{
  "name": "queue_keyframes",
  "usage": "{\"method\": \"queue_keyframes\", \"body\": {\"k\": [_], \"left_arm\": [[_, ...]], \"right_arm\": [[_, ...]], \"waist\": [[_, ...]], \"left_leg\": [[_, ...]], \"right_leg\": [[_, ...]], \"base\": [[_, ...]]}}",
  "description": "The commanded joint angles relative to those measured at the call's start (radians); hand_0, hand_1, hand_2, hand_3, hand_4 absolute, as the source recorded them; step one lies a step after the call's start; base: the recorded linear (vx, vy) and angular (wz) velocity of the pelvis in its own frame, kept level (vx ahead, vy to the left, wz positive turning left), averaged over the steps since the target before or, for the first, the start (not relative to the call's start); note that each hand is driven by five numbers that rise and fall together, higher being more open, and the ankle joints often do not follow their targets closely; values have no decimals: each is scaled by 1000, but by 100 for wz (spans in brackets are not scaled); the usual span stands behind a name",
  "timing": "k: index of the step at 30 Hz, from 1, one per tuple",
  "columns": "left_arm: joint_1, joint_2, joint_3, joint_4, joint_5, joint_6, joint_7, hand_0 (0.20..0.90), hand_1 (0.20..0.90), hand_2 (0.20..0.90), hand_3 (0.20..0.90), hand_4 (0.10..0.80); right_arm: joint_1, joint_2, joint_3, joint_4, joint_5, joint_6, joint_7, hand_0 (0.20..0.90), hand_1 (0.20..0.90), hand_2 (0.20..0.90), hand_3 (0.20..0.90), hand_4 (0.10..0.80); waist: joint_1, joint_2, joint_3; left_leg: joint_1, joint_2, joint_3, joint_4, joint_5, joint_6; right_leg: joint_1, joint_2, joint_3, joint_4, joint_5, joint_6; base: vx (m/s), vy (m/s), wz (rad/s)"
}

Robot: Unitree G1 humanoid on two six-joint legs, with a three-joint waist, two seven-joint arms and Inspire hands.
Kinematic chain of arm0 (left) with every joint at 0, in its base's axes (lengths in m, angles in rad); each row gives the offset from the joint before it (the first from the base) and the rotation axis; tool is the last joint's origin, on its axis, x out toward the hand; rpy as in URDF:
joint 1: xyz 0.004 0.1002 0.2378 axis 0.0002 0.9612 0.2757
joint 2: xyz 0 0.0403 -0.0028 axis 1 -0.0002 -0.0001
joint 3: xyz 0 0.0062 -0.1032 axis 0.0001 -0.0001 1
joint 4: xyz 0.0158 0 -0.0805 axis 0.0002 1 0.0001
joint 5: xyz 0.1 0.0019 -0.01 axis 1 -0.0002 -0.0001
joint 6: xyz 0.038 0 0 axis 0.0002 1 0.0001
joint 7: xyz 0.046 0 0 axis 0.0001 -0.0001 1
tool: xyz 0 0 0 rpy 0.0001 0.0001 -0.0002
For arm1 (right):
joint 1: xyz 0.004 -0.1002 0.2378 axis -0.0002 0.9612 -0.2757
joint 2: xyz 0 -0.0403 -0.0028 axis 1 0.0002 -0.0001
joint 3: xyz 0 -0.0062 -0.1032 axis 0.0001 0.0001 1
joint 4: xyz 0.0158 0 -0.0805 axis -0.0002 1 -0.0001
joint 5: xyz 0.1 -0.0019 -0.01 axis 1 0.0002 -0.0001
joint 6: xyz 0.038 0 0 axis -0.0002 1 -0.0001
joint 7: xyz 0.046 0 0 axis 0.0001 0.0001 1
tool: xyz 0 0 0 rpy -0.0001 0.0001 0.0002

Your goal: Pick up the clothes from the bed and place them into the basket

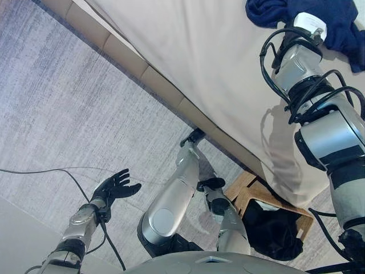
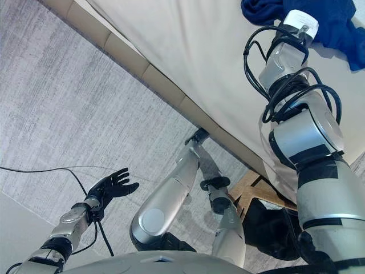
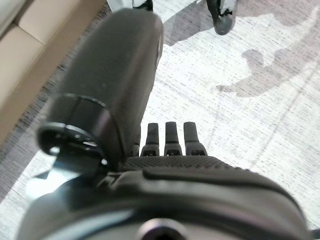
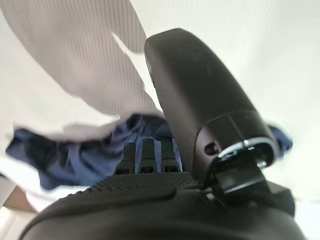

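Navy blue clothes (image 1: pixel 336 23) lie crumpled on the cream bed (image 1: pixel 217 68), far from the wooden basket (image 1: pixel 251 191) on the floor at the bed's edge, which already holds a black garment (image 1: pixel 274 231). My right hand (image 4: pixel 150 150) reaches at the clothes with fingers straight. My left hand (image 1: pixel 114 185) hangs beside the bed over the grey carpet (image 1: pixel 68 108), fingers spread, empty.
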Motion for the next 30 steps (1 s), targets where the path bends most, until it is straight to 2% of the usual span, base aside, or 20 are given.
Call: {"method": "queue_keyframes", "body": {"k": [1, 5, 7, 8, 11, 14, 16, 18, 20, 24, 27, 29, 30], "left_arm": [[78, 48, -8, 36, -35, -30, 3, 900, 900, 900, 900, 800], [88, 36, -13, 32, -27, -41, 30, 900, 900, 900, 900, 800], [92, 24, -10, 37, -16, -49, 70, 900, 900, 900, 900, 800], [93, 24, -11, 37, -16, -50, 73, 900, 900, 900, 900, 800], [86, 7, 9, 66, 21, -48, 125, 900, 900, 900, 900, 800], [71, 5, 19, 74, 52, -28, 149, 900, 900, 900, 900, 800], [76, 0, 22, 78, 80, 1, 153, 900, 900, 900, 900, 800], [77, -4, 19, 78, 92, 15, 147, 900, 900, 900, 900, 800], [77, -7, 9, 75, 99, 26, 145, 900, 900, 900, 900, 800], [84, -31, -20, 82, 143, 37, 145, 900, 900, 900, 900, 800], [95, -50, -32, 102, 195, 47, 152, 900, 900, 900, 900, 800], [99, -58, -32, 127, 231, 58, 151, 900, 900, 900, 900, 800], [101, -61, -33, 140, 246, 63, 152, 900, 900, 900, 900, 800]], "right_arm": [[-94, -70, 69, -48, 64, -101, -152, 300, 300, 300, 200, 100], [-86, -68, 35, -172, 79, -179, -315, 300, 300, 300, 200, 100], [-69, -86, 0, -322, 74, -247, -456, 300, 300, 300, 200, 100], [-66, -87, -3, -329, 74, -250, -465, 300, 300, 300, 200, 100], [15, -170, -121, -580, -6, -307, -566, 300, 300, 300, 200, 100], [102, -233, -229, -761, 0, -299, -560, 300, 300, 300, 200, 100], [195, -273, -293, -865, 23, -276, -505, 300, 300, 300, 200, 100], [236, -290, -313, -889, 22, -281, -472, 300, 300, 300, 200, 100], [265, -301, -325, -903, 11, -274, -450, 300, 300, 300, 200, 100], [337, -316, -360, -868, 27, -322, -434, 300, 300, 300, 200, 100], [386, -314, -384, -876, 19, -333, -416, 300, 300, 300, 200, 100], [424, -313, -402, -887, 28, -340, -380, 300, 300, 300, 200, 100], [441, -313, -404, -886, 36, -348, -361, 535, 535, 535, 475, 375]], "waist": [[0, 42, 5], [-24, 33, 5], [-56, 13, 5], [-56, 12, 5], [-117, -16, 5], [-158, -25, -5], [-192, -25, -58], [-210, -21, -90], [-220, -14, -113], [-243, -7, -176], [-250, -9, -219], [-256, -8, -247], [-259, -8, -259]], "left_leg": [[96, 5, 53, -119, 2, 81], [118, 13, 61, -119, -8, 77], [165, 24, 73, -132, -22, 75], [169, 25, 75, -135, -23, 75], [280, 35, 108, -163, -46, 78], [378, 42, 139, -198, -55, 75], [441, 48, 161, -228, -61, 67], [472, 48, 173, -240, -63, 63], [496, 48, 182, -249, -64, 61], [565, 44, 189, -287, -65, 58], [605, 38, 188, -301, -67, 59], [616, 28, 189, -308, -44, 66], [630, 27, 189, -314, -43, 65]], "right_leg": [[64, 10, 9, 44, 53, 14], [79, 23, 34, 22, 60, 13], [107, 43, 74, -14, 72, 13], [110, 46, 77, -18, 72, 13], [182, 65, 161, -61, 76, 12], [266, 85, 215, -130, 62, 7], [324, 101, 252, -192, 52, 1], [359, 106, 272, -227, 47, -3], [384, 109, 281, -245, 43, -6], [453, 127, 291, -292, 42, -10], [493, 130, 288, -308, 43, -11], [506, 125, 270, -316, 61, -12], [516, 126, 269, -316, 60, -12]], "base": [[-3, -69, -9], [-12, -63, -13], [-22, -104, -23], [-10, -89, -48], [24, -92, -52], [49, -101, -31], [135, -34, -46], [93, 6, -52], [79, 5, -55], [84, -54, -15], [58, -36, 9], [13, 42, 13], [112, 28, 25]]}}
